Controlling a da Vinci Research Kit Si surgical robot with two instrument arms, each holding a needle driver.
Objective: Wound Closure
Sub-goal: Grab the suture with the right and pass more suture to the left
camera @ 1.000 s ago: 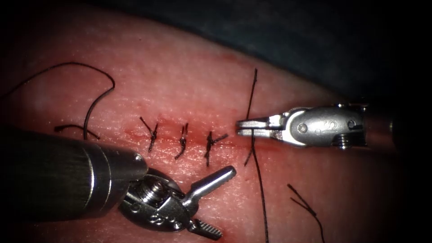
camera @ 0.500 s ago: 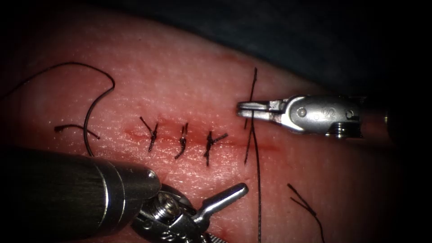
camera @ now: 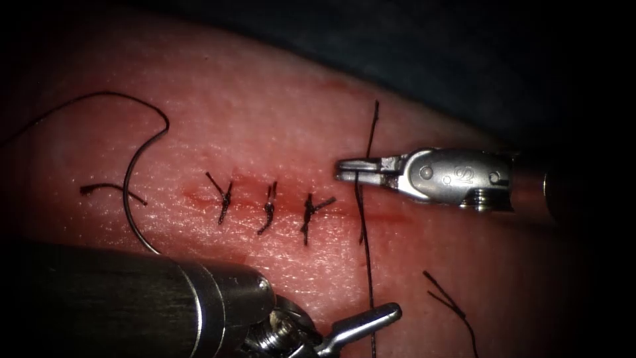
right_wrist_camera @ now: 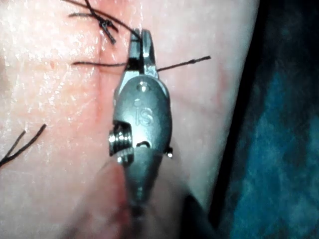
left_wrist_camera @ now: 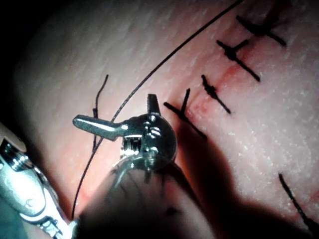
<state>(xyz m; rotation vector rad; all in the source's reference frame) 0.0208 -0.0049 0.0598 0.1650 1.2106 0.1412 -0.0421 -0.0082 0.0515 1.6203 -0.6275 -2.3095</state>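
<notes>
The tissue [camera: 278,126] has a cut [camera: 391,215] running left to right, with three knotted stitches [camera: 268,209] across it. Just right of them, a long thread [camera: 361,219] crosses the cut from top to bottom. My right tool [camera: 348,171] has its jaws shut on this thread just above the cut, as the right wrist view confirms [right_wrist_camera: 141,42]. My left tool [camera: 363,330] sits low, its jaws spread wide around nothing [left_wrist_camera: 122,112], one jaw beside the thread. A thin dark arc [camera: 129,192] lies on the surface at the left; it is the curved needle with its thread.
Cut ends of thread [camera: 450,305] lie at the lower right, and a short piece [camera: 109,189] lies at the left. The left tool's thick shaft [camera: 119,305] covers the lower left. The tissue's far edge meets dark cloth [camera: 464,59].
The right tool rose off the cut and shifted left with the thread in its jaws. The left tool slid right and down, toward the thread's lower run.
</notes>
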